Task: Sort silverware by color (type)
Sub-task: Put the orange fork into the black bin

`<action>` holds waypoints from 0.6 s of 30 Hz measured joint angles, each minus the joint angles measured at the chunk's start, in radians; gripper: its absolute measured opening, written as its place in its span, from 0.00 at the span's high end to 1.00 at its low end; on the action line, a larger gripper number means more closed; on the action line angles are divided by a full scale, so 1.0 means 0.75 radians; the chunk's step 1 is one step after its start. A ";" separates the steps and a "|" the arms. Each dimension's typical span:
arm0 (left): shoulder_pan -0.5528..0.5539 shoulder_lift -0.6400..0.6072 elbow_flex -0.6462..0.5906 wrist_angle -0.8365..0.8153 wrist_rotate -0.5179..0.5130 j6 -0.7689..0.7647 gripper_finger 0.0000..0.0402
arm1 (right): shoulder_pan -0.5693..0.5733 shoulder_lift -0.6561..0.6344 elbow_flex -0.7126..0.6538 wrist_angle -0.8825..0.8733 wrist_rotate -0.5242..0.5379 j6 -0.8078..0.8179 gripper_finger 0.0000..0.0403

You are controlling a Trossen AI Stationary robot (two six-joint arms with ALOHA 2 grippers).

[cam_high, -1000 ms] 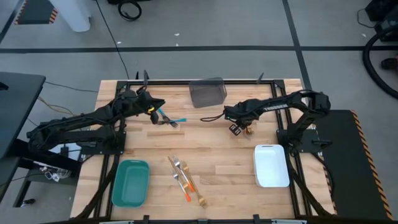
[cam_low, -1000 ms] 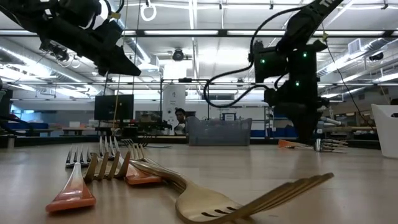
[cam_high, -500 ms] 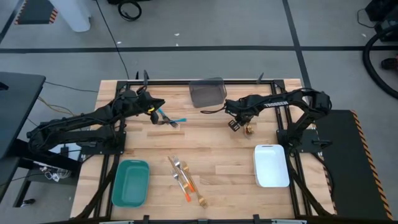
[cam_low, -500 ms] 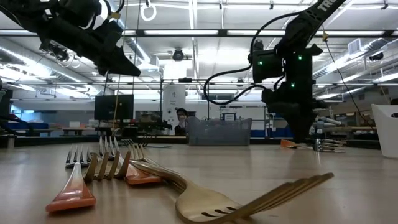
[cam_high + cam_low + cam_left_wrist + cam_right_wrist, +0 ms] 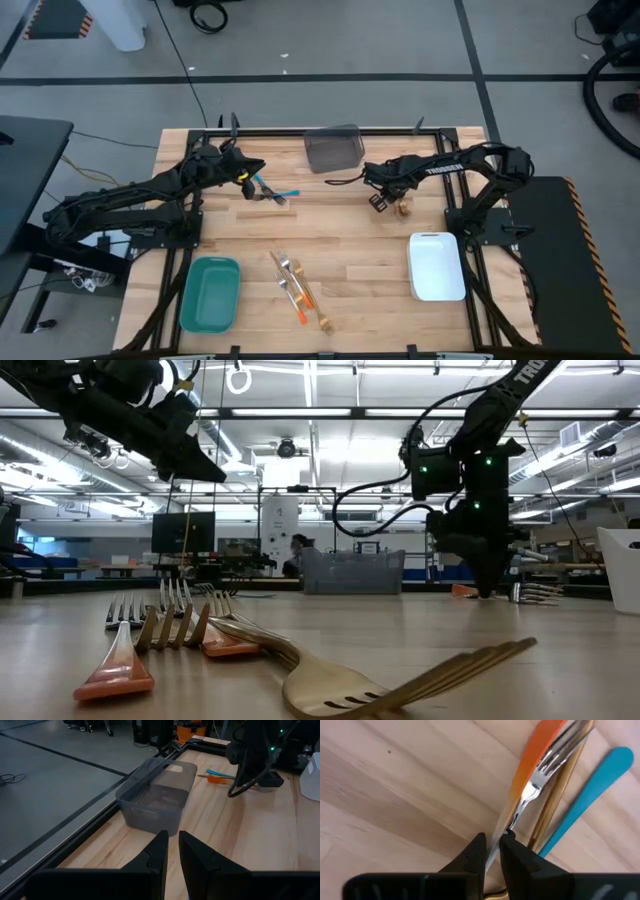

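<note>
Here the right gripper (image 5: pixel 492 851) pinched a slim, stiff, probably slippery orange-handled silver fork (image 5: pixel 532 780) at its narrow neck, while the left gripper (image 5: pixel 170 851) hung nearly closed, empty.

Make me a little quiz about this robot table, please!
1. True or false: the teal bin has silverware in it.
2. What sits between the right claw's fingers? A) a cup B) a fork C) a plate
3. Fill in: counting the teal bin, the grey bin and the white bin, the table holds ___ bins.

Key: 1 false; 2 B; 3 three.
</note>
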 joint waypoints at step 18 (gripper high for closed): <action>0.000 -0.001 0.000 0.000 0.000 0.000 0.87 | 0.000 -0.028 -0.004 -0.052 -0.020 -0.006 0.96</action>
